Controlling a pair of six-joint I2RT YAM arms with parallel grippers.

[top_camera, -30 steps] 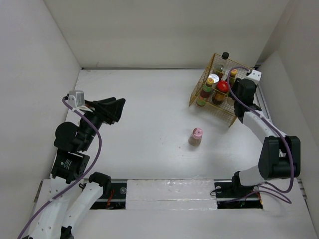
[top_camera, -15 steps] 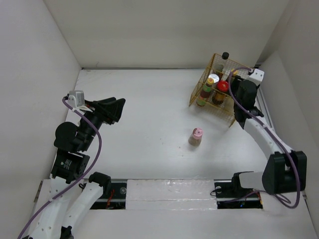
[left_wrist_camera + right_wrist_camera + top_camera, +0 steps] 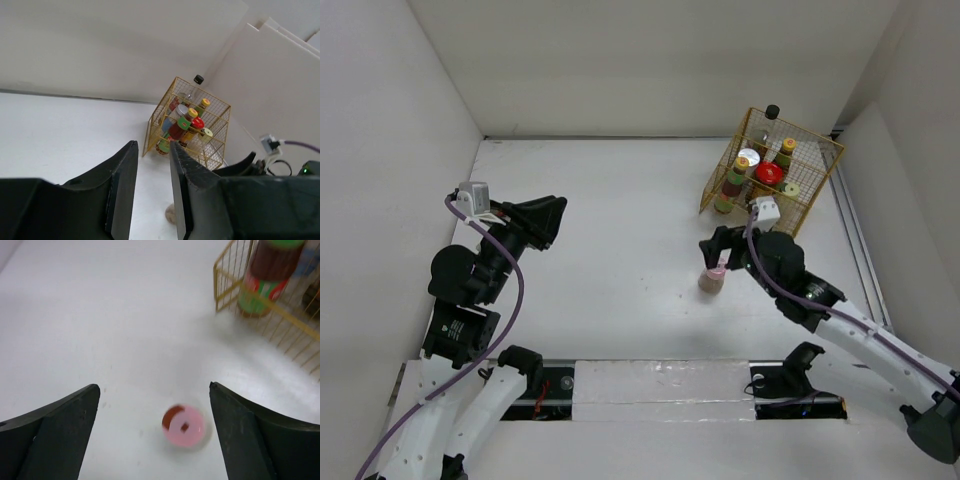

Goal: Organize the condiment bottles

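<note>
**Pink-capped bottle stands alone, right jaws spread above it**

We find the right gripper [image 3: 718,250] low over the table [image 3: 610,200], right of its middle, with its jaws released and spread wide. In the right wrist view the pink-capped bottle [image 3: 183,426] stands upright on the bare surface below the two dark fingers [image 3: 65,435] and touches neither of them. From above, this bottle is on its own, well apart from the gold wire basket [image 3: 825,182] and on the near-left side of it.

The other bottles are gathered at the basket, which sits in the far right corner of the table. Inside it we count:

- the red-capped bottle [image 3: 769,172]
- the silver-capped jar [image 3: 748,157]
- the yellow-red-capped bottle [image 3: 787,145]
- the yellow-green-capped bottle [image 3: 790,188]
- the green-red striped bottle [image 3: 730,188], against the left wall

All of them are upright or nearly so. The black-capped bottle [image 3: 772,111] rises above the rim at the far corner. We cannot tell whether it stands inside the wire or just behind it.

The left gripper [image 3: 548,215] hangs above the left side of the table, far from every bottle and aimed toward the basket. In its wrist view the jaws are drawn close, with a narrow gap between them and nothing in it.
</note>
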